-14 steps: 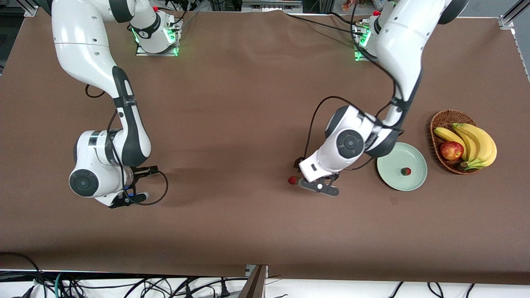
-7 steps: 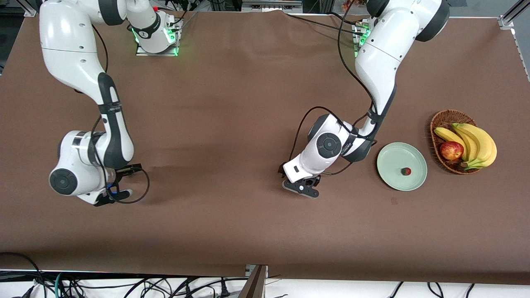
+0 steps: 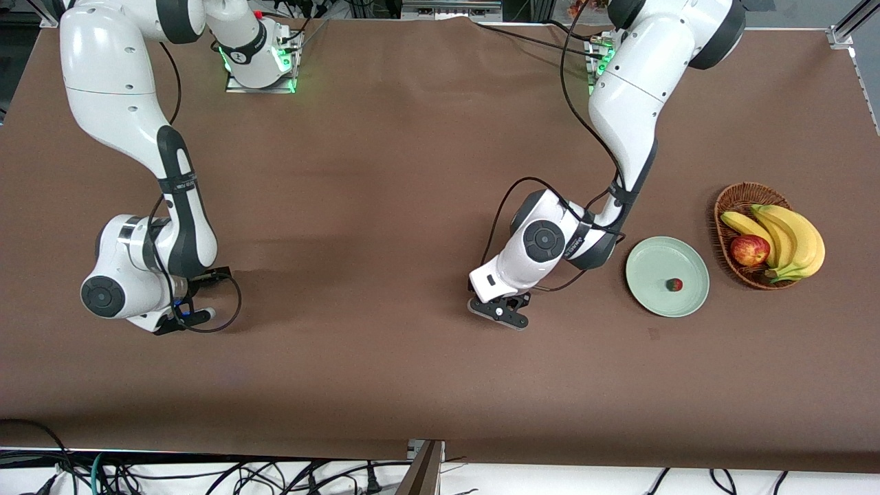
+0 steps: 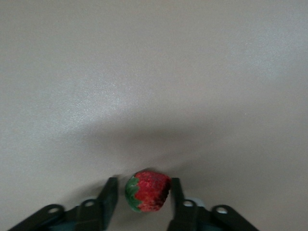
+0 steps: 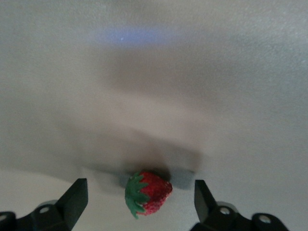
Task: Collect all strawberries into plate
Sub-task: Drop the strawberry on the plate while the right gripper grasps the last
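Note:
One strawberry [image 3: 676,284] lies in the pale green plate [image 3: 646,265], near the left arm's end of the table. My left gripper [image 3: 500,311] is low on the table, beside the plate toward the right arm's end. In the left wrist view, my left gripper [image 4: 143,182] is astride a second strawberry [image 4: 148,191]. One finger [image 4: 175,199] touches it and a narrow gap shows at the other. My right gripper [image 3: 184,317] is low near the right arm's end. In the right wrist view, it [image 5: 139,183] is wide open around a third strawberry [image 5: 147,193]. Both berries are hidden in the front view.
A brown wicker basket [image 3: 732,199] with bananas [image 3: 790,234] and a red apple [image 3: 749,249] stands beside the plate at the left arm's end. Brown cloth covers the table.
My left gripper moved from beside the strawberry to over it and came down around it, hiding it in the front view. My right arm shifted toward its own end of the table.

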You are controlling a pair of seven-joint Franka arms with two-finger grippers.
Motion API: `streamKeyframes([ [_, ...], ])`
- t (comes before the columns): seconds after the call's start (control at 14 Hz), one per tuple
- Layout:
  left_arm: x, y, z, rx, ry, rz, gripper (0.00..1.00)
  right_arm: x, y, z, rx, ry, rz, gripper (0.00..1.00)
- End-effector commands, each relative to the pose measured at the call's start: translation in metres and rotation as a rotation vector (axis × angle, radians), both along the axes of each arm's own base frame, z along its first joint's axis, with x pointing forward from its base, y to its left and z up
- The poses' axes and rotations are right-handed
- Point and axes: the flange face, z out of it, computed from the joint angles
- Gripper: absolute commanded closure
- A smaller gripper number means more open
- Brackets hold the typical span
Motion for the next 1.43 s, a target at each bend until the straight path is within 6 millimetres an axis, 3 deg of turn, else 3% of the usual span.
streamKeyframes([
  [0.0,0.006,-0.003,0.01,0.009,-0.023,-0.018,0.92,-0.007,0.0,0.003,0.006,0.003,0.013,0.41],
  [0.14,0.009,0.003,0.017,0.009,-0.025,-0.012,0.96,-0.007,0.0,0.004,0.007,0.008,0.013,0.73],
  [0.29,0.018,0.027,0.055,0.025,-0.012,0.01,0.96,-0.008,0.0,0.004,0.007,0.01,0.009,0.95],
  [0.5,0.024,0.077,0.122,0.092,0.099,0.048,1.0,-0.005,0.001,0.008,0.011,0.0,-0.001,1.0],
  [0.64,0.026,0.128,0.146,0.141,0.198,0.076,1.0,0.003,0.019,0.022,0.042,-0.034,-0.008,1.0],
  [0.79,0.029,0.19,0.152,0.162,0.296,0.03,1.0,0.012,0.066,0.034,0.093,-0.071,-0.114,1.0],
  [0.93,0.035,0.261,0.131,0.137,0.35,-0.138,1.0,0.01,0.139,0.04,0.065,-0.088,-0.228,1.0],
  [1.07,0.033,0.309,0.104,0.11,0.381,-0.213,1.0,0.001,0.227,0.046,0.044,-0.122,-0.366,1.0],
  [1.22,0.027,0.335,0.077,0.164,0.414,-0.241,1.0,-0.014,0.309,0.044,0.072,-0.171,-0.519,1.0],
  [1.36,0.016,0.339,0.047,0.215,0.392,-0.272,1.0,-0.037,0.386,0.039,0.136,-0.24,-0.633,1.0],
])
